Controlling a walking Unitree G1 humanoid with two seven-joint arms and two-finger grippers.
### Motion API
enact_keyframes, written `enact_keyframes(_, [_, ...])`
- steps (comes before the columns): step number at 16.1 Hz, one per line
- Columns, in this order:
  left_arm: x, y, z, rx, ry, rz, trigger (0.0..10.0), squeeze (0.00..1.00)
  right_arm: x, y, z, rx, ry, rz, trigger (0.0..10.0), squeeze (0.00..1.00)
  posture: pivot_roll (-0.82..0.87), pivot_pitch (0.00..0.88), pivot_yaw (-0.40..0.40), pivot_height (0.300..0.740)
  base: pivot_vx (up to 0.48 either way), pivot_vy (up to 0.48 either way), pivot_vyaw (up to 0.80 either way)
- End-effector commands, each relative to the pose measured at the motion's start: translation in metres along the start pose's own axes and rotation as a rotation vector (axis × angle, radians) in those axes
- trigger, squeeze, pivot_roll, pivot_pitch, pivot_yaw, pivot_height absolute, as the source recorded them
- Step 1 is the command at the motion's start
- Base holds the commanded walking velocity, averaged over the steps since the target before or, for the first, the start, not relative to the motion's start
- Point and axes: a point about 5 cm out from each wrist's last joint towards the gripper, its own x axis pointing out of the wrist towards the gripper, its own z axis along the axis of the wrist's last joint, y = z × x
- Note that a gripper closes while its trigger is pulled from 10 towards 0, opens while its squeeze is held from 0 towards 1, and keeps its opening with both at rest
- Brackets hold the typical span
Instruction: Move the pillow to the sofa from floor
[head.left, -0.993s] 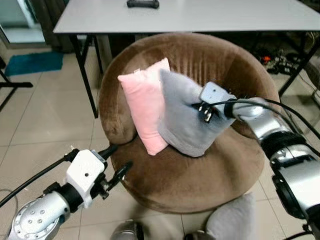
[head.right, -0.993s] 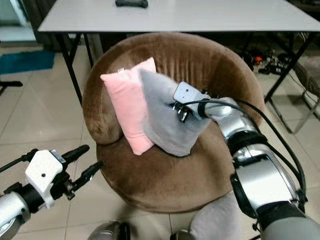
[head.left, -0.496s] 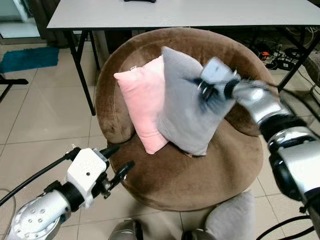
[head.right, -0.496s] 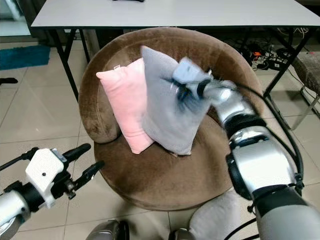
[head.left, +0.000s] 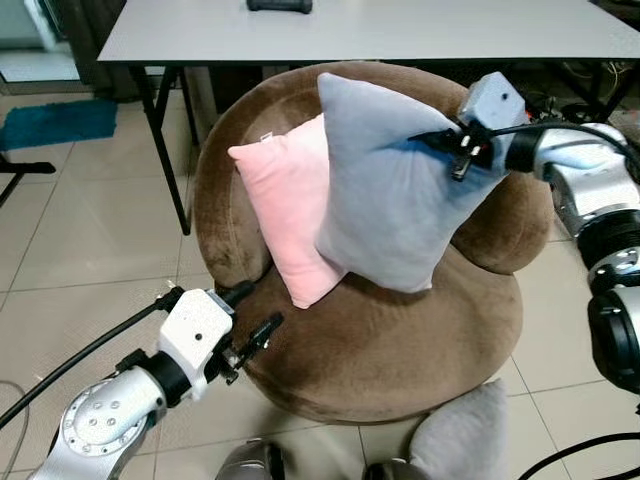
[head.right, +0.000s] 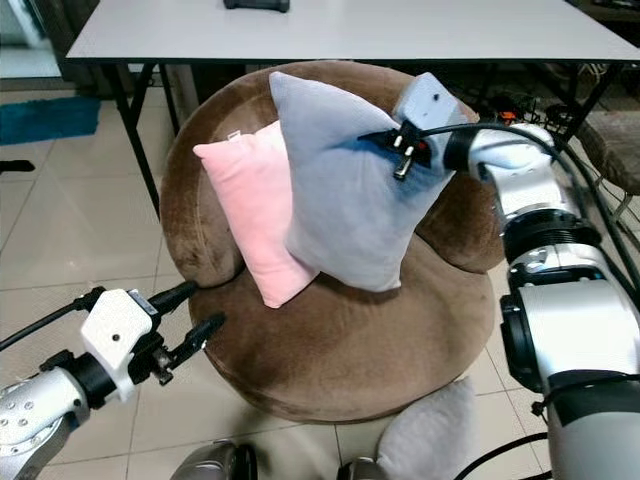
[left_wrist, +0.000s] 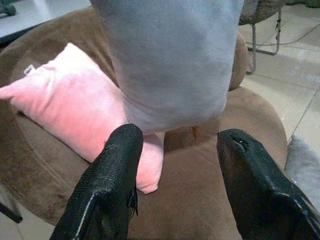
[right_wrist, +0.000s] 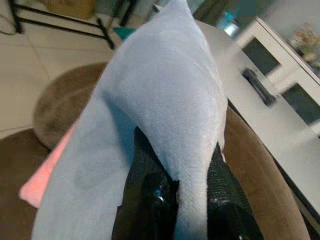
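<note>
The grey pillow (head.left: 395, 185) is being pinched at its upper edge by the right gripper (head.left: 458, 152), hanging above the sofa (head.left: 390, 350) seat; the left gripper (head.left: 250, 312) is being held open, empty.

Grey pillow (head.left: 390, 190), pink pillow (head.left: 285, 205), brown sofa (head.left: 400, 340).

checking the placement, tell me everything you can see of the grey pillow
The grey pillow is square, soft and plush-looking, plain with no pattern. It hangs tilted over the brown sofa, one corner pointing up, its lower edge above the seat. The right gripper is shut on its upper right corner, bunching the fabric there. Its left side overlaps and leans on the pink pillow. The left gripper is open, off it, by the sofa's front edge.
</note>
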Motion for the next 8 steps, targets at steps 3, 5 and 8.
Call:
enact_keyframes(3, [0.004, 0.001, -0.005, 0.012, 0.003, -0.017, 10.0, 0.33, -0.021, -0.017, 0.020, -0.041, -0.094, 0.001, 10.0, 0.00, 0.11, 0.004, -0.013, 0.740, 0.000, 0.000, 0.00])
enact_keyframes(5, [0.005, 0.002, -0.007, 0.015, 0.002, -0.022, 10.0, 0.33, -0.031, -0.022, 0.024, -0.054, -0.107, -0.001, 10.0, 0.00, 0.11, 0.000, -0.012, 0.740, 0.000, 0.000, 0.00])
enact_keyframes(8, [0.006, 0.004, -0.010, 0.014, 0.000, -0.025, 10.0, 0.33, -0.051, -0.035, 0.038, -0.030, -0.159, -0.003, 10.0, 0.00, 0.10, 0.000, -0.007, 0.740, 0.000, 0.000, 0.00])
